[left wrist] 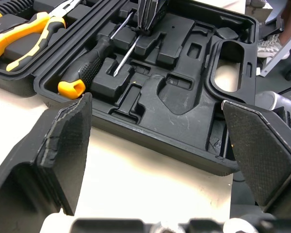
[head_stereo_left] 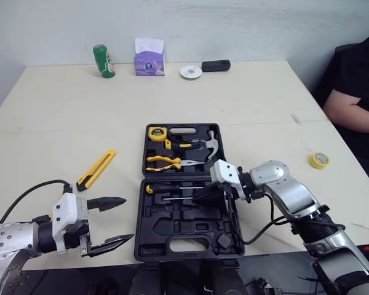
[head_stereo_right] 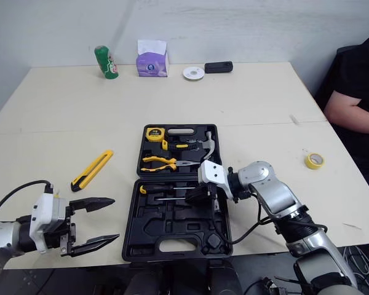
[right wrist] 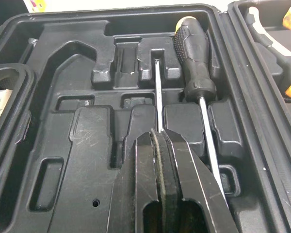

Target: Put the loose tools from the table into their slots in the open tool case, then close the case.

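Across the table (head_stereo_left: pixel 246 92), the open tool case (head_stereo_left: pixel 172 228) lies flat between the two arms, with its lid half on the far side.

The right gripper (head_stereo_left: pixel 198 196) reaches into the near half of the case. Its fingers are pressed together on the end of a thin screwdriver (right wrist: pixel 156 92). The bare shaft runs straight out from the fingertips along its moulded groove. A black-handled screwdriver (right wrist: pixel 191 53) lies seated just beside it and parallel to it. I cannot tell whether the thin one is fully down in its groove.

The left gripper (head_stereo_left: pixel 128 218) hangs near the table's front edge, just outside the case wall. Its fingers are spread wide and hold nothing.

Two loose tools remain on the tabletop, a yellow box cutter (head_stereo_left: pixel 96 169) and a yellow tool mostly hidden under the left gripper. The cutter lies ahead of the left gripper and slightly to its outer side, well apart from the right gripper, which is across the case. Its long axis runs on a diagonal, with the far end leaning toward the case. The left arm is clearly nearer, so the pick most likely falls to it. The open fingers would probably need turning to close across the cutter's narrow width.
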You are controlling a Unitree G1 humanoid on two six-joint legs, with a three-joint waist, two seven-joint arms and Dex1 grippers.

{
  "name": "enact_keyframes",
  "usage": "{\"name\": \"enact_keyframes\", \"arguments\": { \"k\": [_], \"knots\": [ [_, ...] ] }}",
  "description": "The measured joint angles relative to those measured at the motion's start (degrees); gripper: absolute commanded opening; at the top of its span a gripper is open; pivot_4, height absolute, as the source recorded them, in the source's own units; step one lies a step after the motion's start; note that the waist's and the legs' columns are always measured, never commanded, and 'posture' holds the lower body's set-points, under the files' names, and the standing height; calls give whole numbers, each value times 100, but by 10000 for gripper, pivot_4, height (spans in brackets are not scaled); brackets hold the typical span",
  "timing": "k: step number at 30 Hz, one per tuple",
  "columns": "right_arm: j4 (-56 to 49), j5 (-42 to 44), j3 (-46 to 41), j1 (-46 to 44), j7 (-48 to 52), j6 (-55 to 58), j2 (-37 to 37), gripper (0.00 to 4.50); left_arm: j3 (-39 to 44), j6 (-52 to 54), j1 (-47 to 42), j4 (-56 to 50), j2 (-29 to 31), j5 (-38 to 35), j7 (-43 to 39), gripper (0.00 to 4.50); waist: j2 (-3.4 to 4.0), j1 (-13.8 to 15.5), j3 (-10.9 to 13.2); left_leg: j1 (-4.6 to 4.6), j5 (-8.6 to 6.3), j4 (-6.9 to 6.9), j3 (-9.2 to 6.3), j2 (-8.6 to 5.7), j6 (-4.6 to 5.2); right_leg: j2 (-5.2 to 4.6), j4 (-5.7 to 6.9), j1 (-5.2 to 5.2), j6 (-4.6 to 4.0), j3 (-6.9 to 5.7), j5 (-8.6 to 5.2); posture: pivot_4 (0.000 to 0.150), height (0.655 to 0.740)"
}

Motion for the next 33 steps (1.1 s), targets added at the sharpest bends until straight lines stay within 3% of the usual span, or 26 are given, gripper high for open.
{"name": "enact_keyframes", "arguments": {
  "k": [6, 10, 13, 16, 20, 24, 33],
  "knots": [
    [41, 295, -475, 359, 224, -574, -135, 282, 27, -14, -19, -5, -148, -1, 202, 45000, 25, 30, 17, -29, 6, 1, -1, -3, -3, -1, -18, -12, 2, -8, 1, 1500, 7400],
    [-76, 795, -1391, 571, 102, -539, -443, 282, 525, 42, 106, 0, -142, -13, 352, 45000, 34, 30, 29, -48, 15, 4, 0, -6, 11, -3, -31, -23, 8, -8, 4, 1500, 7400],
    [-245, 1036, -2153, 667, -182, -396, -783, 9604, 1068, 87, 438, 107, -132, -13, 356, 45000, 40, 9, 34, -48, 10, -4, 2, -5, 18, 0, -42, -26, 7, -8, 4, 1500, 7400],
    [-176, 1030, -2718, 978, -388, -432, -1169, 24021, 1717, 64, 620, 553, -230, -13, 418, 45000, 42, 24, 37, -51, -5, -11, 2, -2, 38, 4, -46, -31, 4, -11, 1, 1500, 7400],
    [681, 644, -3206, 1313, -720, -1327, -1485, 44274, 2602, 84, 803, 1199, -266, -97, 464, 45000, 43, 17, 40, -55, -8, 1, 12, -4, 47, 1, -47, -32, 9, -8, 4, 1500, 7400],
    [2366, 292, -3980, 1486, -1412, -2228, -1898, 44703, 3661, -55, 1002, 2152, -351, -114, 662, 45000, 48, 11, 47, -55, -12, 1, 17, -8, 45, -4, -50, -35, 12, -4, 5, 1500, 7400],
    [4479, 46, -4453, 1513, -1994, -3423, -2414, 44703, 4124, -737, 959, 3759, -366, 233, 1199, 45000, 61, -13, 56, -54, -24, -5, 18, -2, 21, -4, -39, -48, 8, 3, 3, 1500, 7400]
  ]
}}
